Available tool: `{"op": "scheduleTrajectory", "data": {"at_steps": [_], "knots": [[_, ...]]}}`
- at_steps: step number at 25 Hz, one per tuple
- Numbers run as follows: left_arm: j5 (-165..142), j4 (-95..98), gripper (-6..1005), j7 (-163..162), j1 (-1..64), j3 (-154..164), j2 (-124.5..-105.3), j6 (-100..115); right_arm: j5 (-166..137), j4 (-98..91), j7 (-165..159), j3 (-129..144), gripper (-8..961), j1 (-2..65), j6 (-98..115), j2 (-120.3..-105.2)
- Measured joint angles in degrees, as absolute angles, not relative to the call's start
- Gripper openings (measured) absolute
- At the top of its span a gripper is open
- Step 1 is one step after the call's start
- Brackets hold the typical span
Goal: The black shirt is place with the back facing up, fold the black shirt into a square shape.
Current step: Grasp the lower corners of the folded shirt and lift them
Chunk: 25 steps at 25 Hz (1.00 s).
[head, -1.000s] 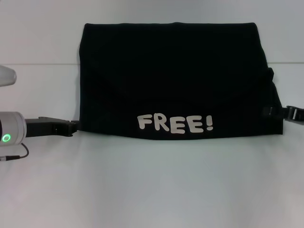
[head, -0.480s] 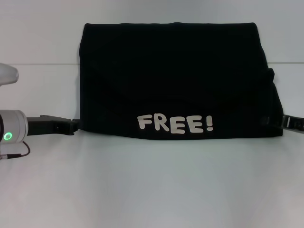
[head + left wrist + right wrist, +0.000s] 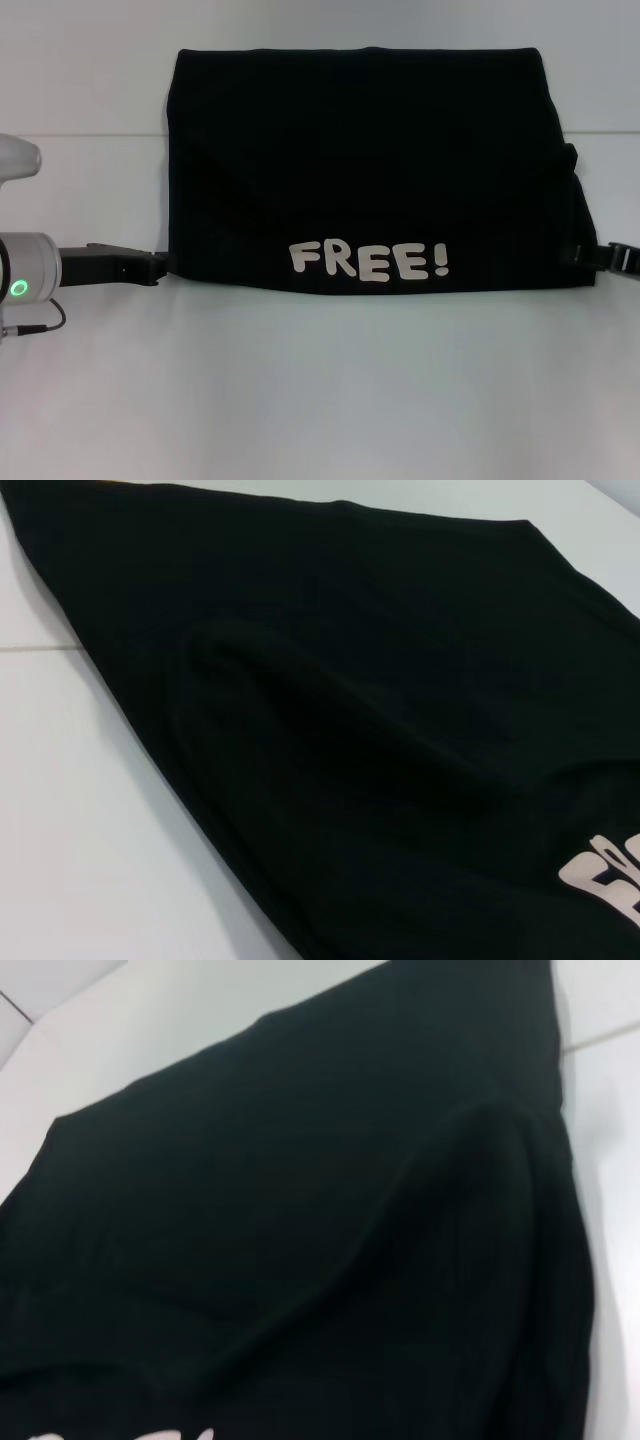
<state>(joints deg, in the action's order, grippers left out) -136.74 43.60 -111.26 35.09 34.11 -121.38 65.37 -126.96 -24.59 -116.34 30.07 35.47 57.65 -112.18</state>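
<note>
Two grippers at the folded black shirt (image 3: pixel 360 165) ("FREE!" lettering up), left gripper (image 3: pixel 150 267) at nine o'clock, right gripper (image 3: pixel 600 256) at three o'clock, left fingers shut, right finger state cannot be told.

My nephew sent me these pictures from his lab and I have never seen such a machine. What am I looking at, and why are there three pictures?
This is a robot with two arms, seen by three cameras at one moment. The wide picture comes from a camera on its head, looking down at a white table. On the table lies a black shirt, already folded into a wide rectangle, with white "FREE!" lettering along its near edge.

The left gripper sits at the shirt's left edge, and the right gripper at its right edge. The left fingers are shut, but I cannot tell whether the right ones are open or shut, or whether the right gripper is holding it.

The other two pictures come from cameras on each wrist. Both show the shirt close up: the left wrist view and the right wrist view.
</note>
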Motion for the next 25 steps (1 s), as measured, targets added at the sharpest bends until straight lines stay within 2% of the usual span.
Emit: {"op": "scheduleTrajectory", "data": {"at_steps": [3,8,14,20,25], "knots": [[-136.7,43.6,0,-111.3,35.0,34.2,-121.43,65.4,-127.1,-24.4,-116.1,30.7,545,35.4,57.7,-112.75],[-136.9,43.6,0,-111.4,35.2,34.2,-121.37,65.4,-127.1,-24.8,-116.1,31.6,536,35.0,58.4,-112.9],[-136.9,43.6,0,-111.4,35.2,34.1,-121.28,65.4,-126.7,-25.9,-115.6,31.1,366,34.0,59.0,-112.97],[-136.8,43.6,1,-111.6,35.1,33.9,-121.31,65.4,-126.6,-26.7,-115.5,31.1,125,33.5,59.6,-112.91],[-136.4,43.7,1,-111.6,34.6,33.8,-121.47,65.5,-126.6,-28.2,-115.2,30.4,21,32.6,61.5,-112.95]]}}
